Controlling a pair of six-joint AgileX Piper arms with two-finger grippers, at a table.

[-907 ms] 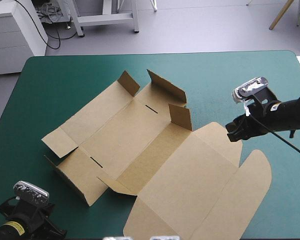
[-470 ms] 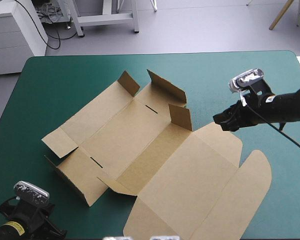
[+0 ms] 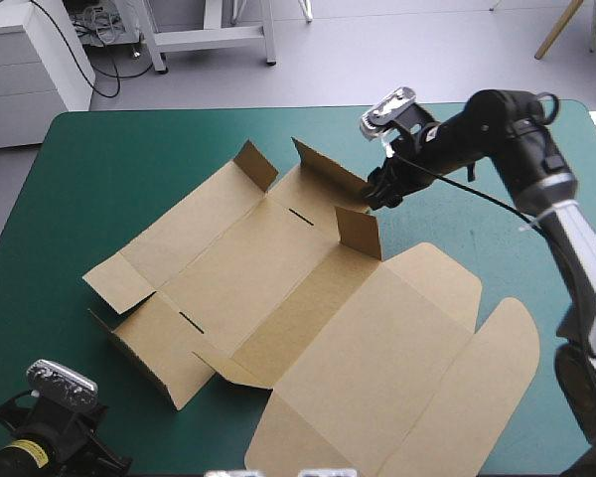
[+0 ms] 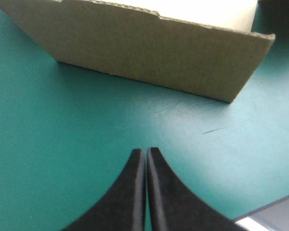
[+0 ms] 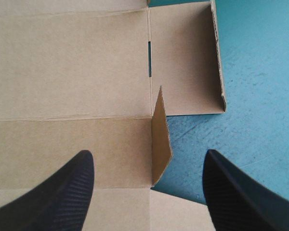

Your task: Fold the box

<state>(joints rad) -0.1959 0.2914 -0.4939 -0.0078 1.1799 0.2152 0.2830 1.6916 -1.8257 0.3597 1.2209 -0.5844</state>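
The brown box (image 3: 248, 268) lies mostly flat in the middle of the teal-green table, with short flaps raised at its far side and a low wall up at its near-left corner. My right gripper (image 3: 375, 191) hovers over the far-right flaps, open. In the right wrist view the right gripper (image 5: 148, 156) looks down on the board, and a small upright flap (image 5: 160, 139) stands between its fingers without touching them. My left gripper (image 4: 145, 151) is shut and empty, low over the cover, with the box's raised near wall (image 4: 149, 53) a short way ahead.
The box's big lid with its rounded tuck flap (image 3: 497, 368) spreads flat toward the near right. My left arm (image 3: 50, 437) sits at the near-left corner, where the table's edge (image 4: 272, 219) shows beside the gripper. A white cabinet (image 3: 30, 70) stands beyond the far-left corner.
My right gripper has swung left and toward the far edge, from beside the lid's far corner to over the box's raised far-right flaps. The left arm and the box have not moved.
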